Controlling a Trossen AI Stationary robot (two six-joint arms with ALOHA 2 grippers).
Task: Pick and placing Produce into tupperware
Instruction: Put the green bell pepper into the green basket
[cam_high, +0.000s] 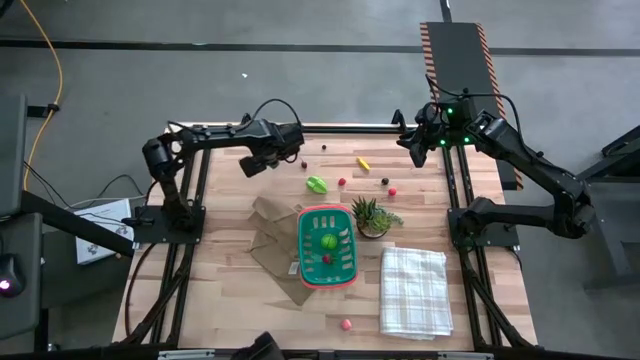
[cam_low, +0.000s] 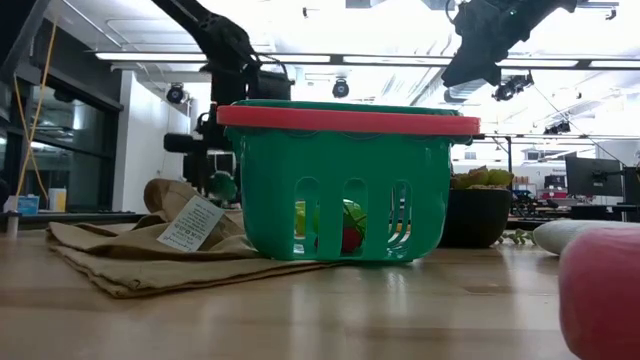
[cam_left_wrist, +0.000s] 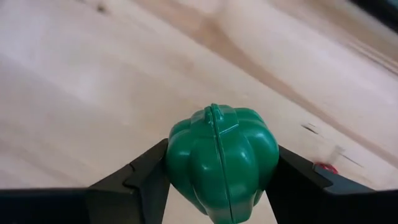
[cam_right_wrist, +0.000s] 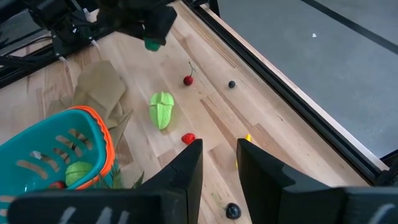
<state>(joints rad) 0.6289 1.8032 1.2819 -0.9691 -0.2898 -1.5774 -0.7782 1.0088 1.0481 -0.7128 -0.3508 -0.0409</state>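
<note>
My left gripper (cam_high: 258, 165) hangs over the table's far left part, shut on a dark green bell-pepper-shaped piece of produce (cam_left_wrist: 221, 162); the right wrist view shows this pepper (cam_right_wrist: 152, 43) above the wood. The teal tupperware (cam_high: 327, 247) with its orange rim stands mid-table, its base on a brown paper bag, with a green round piece (cam_high: 327, 241) and a red piece inside. A light green leafy piece (cam_high: 316, 184), small red balls (cam_high: 342, 182), a yellow piece (cam_high: 363, 163) and dark berries (cam_high: 383, 180) lie on the far wood. My right gripper (cam_right_wrist: 217, 168) waits high at the far right, open, with nothing between its fingers. My left gripper pinches the green pepper between its two fingers, one on each of two opposite bulging sides (cam_left_wrist: 177, 162). The fingers come from above, pointing steeply down. The pepper is lifted clear of the table, with its seam running between the fingers.
A brown paper bag (cam_high: 270, 230) lies under and left of the tupperware. A spiky green potted plant (cam_high: 372, 215) stands at its right, a white checked cloth (cam_high: 413, 290) lies at the near right, and a pink ball (cam_high: 346, 323) sits near the front edge.
</note>
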